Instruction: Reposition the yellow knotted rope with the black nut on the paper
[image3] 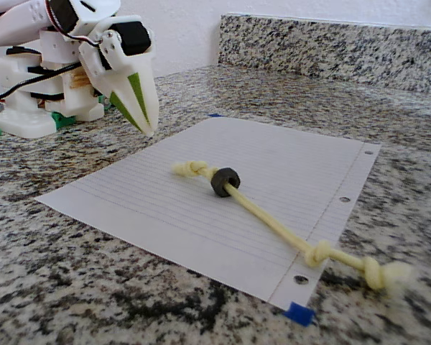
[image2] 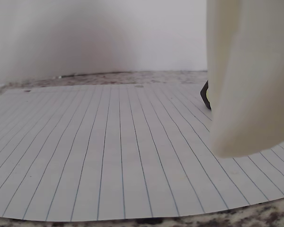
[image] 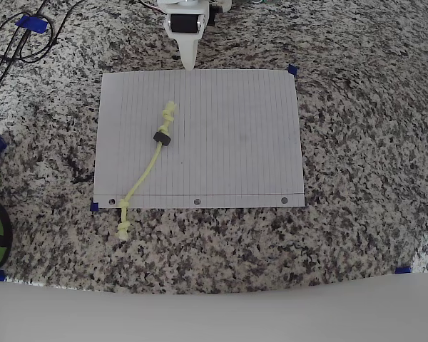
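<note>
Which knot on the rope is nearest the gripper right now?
The knot lying on the paper, just beyond the black nut, is nearest the gripper. The other end's knots hang off the punched-hole edge onto the counter.

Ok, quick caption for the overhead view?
Closed tool poised at paper's far edge; yellow knotted rope with black nut trails off its punched edge.

Yellow knotted rope with black nut — one end off paper

Arm: white, reaching in from the far edge in the overhead view, wrist pitched down.
Tool: fingers together, tapering to a point, holding nothing.
Tip: low, hovering, pointing downward.
</note>
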Robot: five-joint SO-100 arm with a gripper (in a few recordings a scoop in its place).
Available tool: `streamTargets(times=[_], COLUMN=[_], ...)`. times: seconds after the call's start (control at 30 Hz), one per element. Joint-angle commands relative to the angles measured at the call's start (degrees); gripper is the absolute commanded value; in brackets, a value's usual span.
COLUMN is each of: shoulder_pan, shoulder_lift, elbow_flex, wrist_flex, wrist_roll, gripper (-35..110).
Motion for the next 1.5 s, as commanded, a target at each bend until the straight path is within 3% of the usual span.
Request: streamTargets(times=[0.0, 0.57, 0.83, 0.93, 1.23, 1.37, 1.47], shoulder_pan=[0.0, 1.23, 1.58, 1.23, 2.9, 4.66, 7.12], shoulder_lift=[0.18, -0.62, -13.18, -20.04, -36.39, -42.45, -47.55], elbow_flex=[0.0, -0.44, -13.62, -18.28, -22.24, -23.82, -26.46], wrist_flex=[0.09, -2.64, -7.03, -9.49, -15.73, -15.91, -15.91], wrist_roll=[0.26, 0.7, 1.67, 8.53, 44.74, 69.43, 71.02], gripper=[5, 4, 4, 4, 4, 4, 5])
